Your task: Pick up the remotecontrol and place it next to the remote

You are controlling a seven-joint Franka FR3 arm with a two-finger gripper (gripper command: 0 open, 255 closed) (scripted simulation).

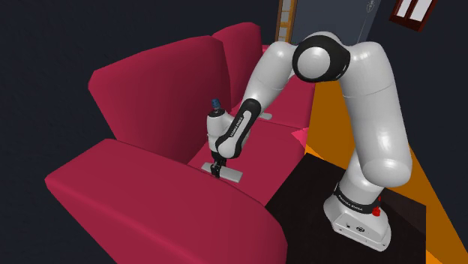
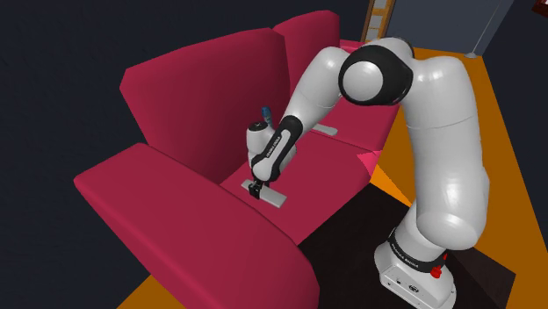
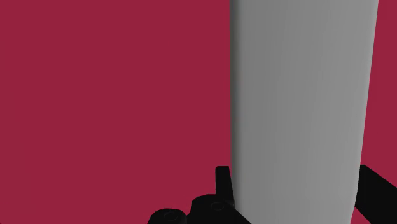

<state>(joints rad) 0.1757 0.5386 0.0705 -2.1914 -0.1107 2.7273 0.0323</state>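
Observation:
A flat grey remote control lies on the red sofa's seat cushion, close to the near armrest. My black gripper points straight down onto one end of it. In the wrist view the grey remote control runs away from the hand, and the two black fingers press against its long sides, so the gripper is shut on it. The remote still rests on the cushion in the second exterior view, where the gripper stands on the remote control. A second grey remote lies farther back on the seat, partly behind the arm.
The sofa's tall backrest rises beside the gripper and the wide near armrest lies just in front of it. The robot's stand sits on a dark mat on the orange floor. A black area surrounds the sofa.

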